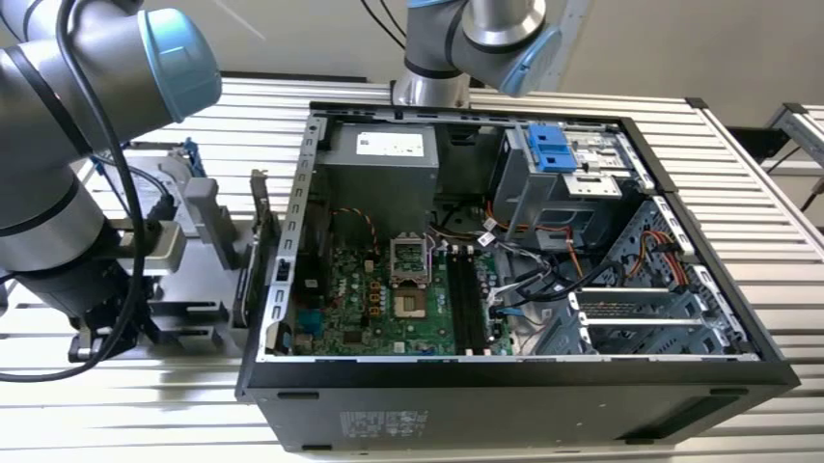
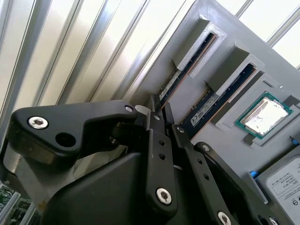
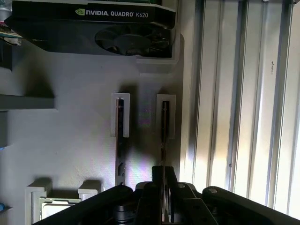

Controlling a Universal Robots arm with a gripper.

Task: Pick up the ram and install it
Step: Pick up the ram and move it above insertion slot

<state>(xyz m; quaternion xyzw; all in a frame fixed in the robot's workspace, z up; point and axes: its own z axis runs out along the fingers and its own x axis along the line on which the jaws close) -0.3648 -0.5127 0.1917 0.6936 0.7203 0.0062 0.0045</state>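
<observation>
Sitting at near end of ram (image 2: 186, 69), pincer (image 2: 161, 108) is lined with stick's long axis; its fingers are closed. Ram is seated edge-up in edge slot of grey holder (image 2: 220, 21), second stick (image 2: 211, 101) alongside, slatted bench (image 2: 70, 47) beyond.

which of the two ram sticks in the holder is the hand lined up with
The ram farther from the processor chip; the hand sits at its end.
</observation>
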